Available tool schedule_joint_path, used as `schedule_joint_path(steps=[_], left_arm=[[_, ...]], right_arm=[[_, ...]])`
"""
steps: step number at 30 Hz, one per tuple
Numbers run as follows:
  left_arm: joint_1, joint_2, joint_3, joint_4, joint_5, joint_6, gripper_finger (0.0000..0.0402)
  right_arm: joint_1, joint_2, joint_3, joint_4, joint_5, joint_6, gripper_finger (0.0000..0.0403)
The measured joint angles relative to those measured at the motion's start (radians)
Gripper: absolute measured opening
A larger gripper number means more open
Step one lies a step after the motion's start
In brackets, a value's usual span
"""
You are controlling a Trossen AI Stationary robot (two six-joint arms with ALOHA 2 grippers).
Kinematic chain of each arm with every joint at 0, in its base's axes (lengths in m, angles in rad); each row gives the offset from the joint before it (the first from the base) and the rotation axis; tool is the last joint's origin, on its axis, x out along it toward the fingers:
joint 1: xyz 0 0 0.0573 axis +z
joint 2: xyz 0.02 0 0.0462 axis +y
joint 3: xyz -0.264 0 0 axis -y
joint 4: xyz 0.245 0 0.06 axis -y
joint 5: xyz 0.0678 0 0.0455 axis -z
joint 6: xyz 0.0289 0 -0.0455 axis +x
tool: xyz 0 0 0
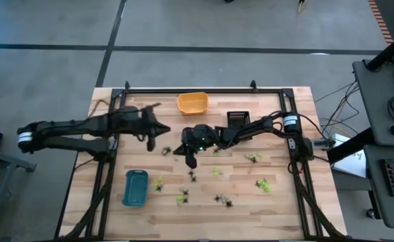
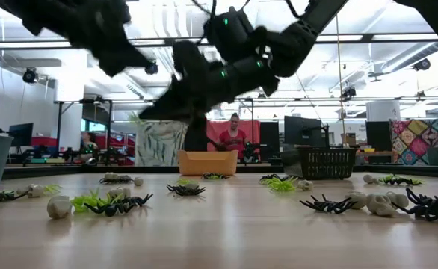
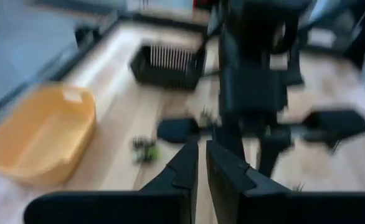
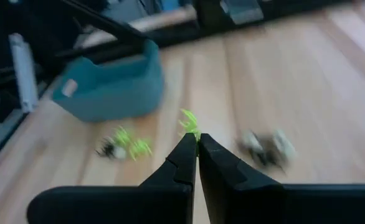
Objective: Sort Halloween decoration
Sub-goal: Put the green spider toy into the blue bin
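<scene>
From above, the wooden counter [image 1: 204,208] carries three trays: an orange tray [image 1: 192,102] at the far edge, a black tray [image 1: 238,119] just right of it, and a blue tray [image 1: 135,187] near the left front. The Halloween decoration [image 1: 183,195] lies loose across the middle and right of the counter, lime-green and black pieces mixed; none shows inside a tray. The left claw [image 1: 158,134] hovers left of centre, fingers pinched narrow with nothing seen between them. The right claw [image 1: 191,161] reaches in from the right and points mostly sideways near a black spider, closed on a lime-green piece.

At counter level, spiders, green bits and whitish lumps are strewn along the front, with the orange and black trays behind and a person standing in the room beyond. Both arms hang above the scatter.

The left wrist camera shows its fingers [image 3: 185,168] nearly touching, the right arm directly ahead and a green-black trinket [image 3: 145,150] on the wood between.

The right wrist camera shows its fingertips [image 4: 185,152] closed on a lime-green piece [image 4: 190,122], the blue tray beyond.

Sorting looks barely begun. I judge the step in hand to be carrying a picked piece toward a tray; next, the right claw must bring it there, open and release it. The arms sit close together, so they may crowd each other.
</scene>
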Motion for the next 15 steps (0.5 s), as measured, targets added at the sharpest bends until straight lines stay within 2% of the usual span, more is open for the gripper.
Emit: schedule_joint_path(steps=[8, 15], left_arm=[[0.000, -0.221, 0.004, -0.002, 0.000, -0.138, 0.0016], [-0.002, -0.313, 0.004, 0.006, -0.001, -0.196, 0.0016]], right_arm=[[0.049, 0.001, 0.080, 0.005, 0.031, -0.117, 0.0008], [0.077, 0.009, 0.104, 0.075, 0.055, -0.168, 0.0008]])
